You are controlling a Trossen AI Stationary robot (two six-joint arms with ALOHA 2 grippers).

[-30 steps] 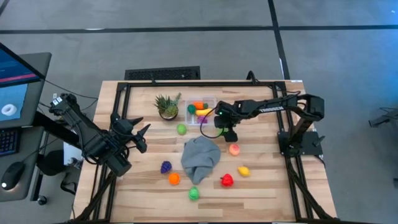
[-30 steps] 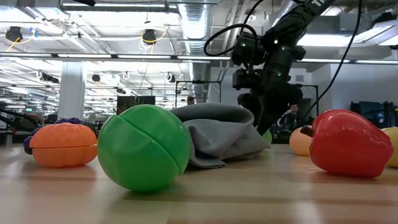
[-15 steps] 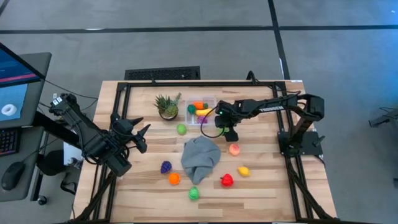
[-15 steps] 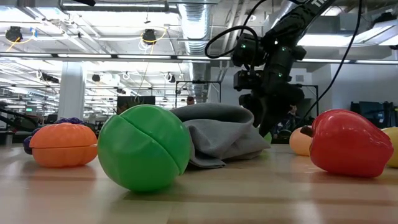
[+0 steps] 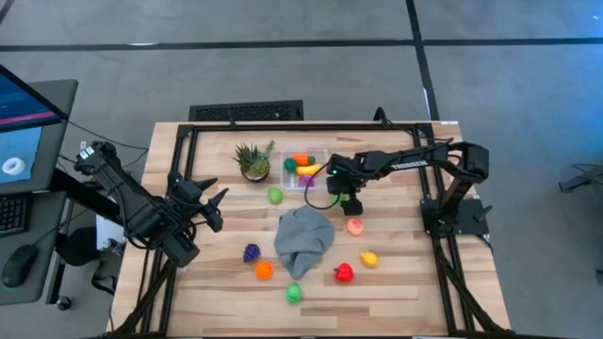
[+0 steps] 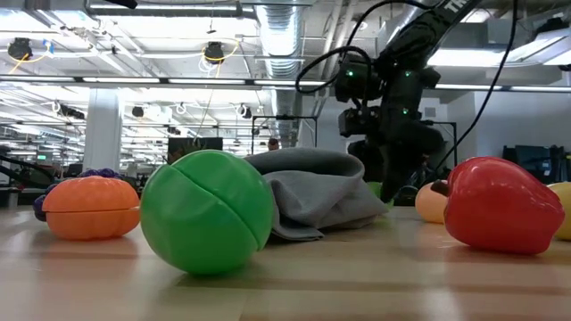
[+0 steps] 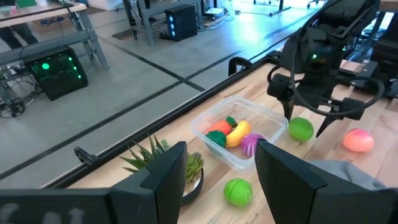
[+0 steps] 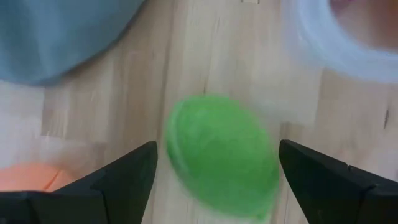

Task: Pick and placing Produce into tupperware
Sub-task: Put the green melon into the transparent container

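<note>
Right gripper spread over a green piece beside the tupperware

Nearest the low camera, a green ball (image 6: 207, 222) sat on the table (image 5: 396, 282), with an orange piece (image 6: 91, 207) to one side and a red piece (image 6: 496, 215) to the other. Behind the ball, the grey cloth (image 5: 303, 239) lay in a heap at mid-table. Purple grapes (image 5: 251, 252), a yellow piece (image 5: 368, 257) and a pink-orange piece (image 5: 354, 225) lay scattered around it.

Past the cloth, the right gripper (image 5: 347, 203) pointed down at the boards, fingers spread wide, a round green piece (image 8: 221, 155) between them on the wood. Not gripped, as far as the wrist view showed.

Just beyond, the tupperware (image 5: 319, 151) stood near the far edge, holding a yellow banana (image 7: 237, 132), an orange piece, a green piece and a purple piece. Another green piece (image 5: 274, 195) lay on the table near it. The potted plant (image 5: 253, 160) stood just beside the container.

Left gripper (image 5: 216, 209) waited at the table's left edge, well apart from the produce; fingers stood apart with nothing between them
</note>
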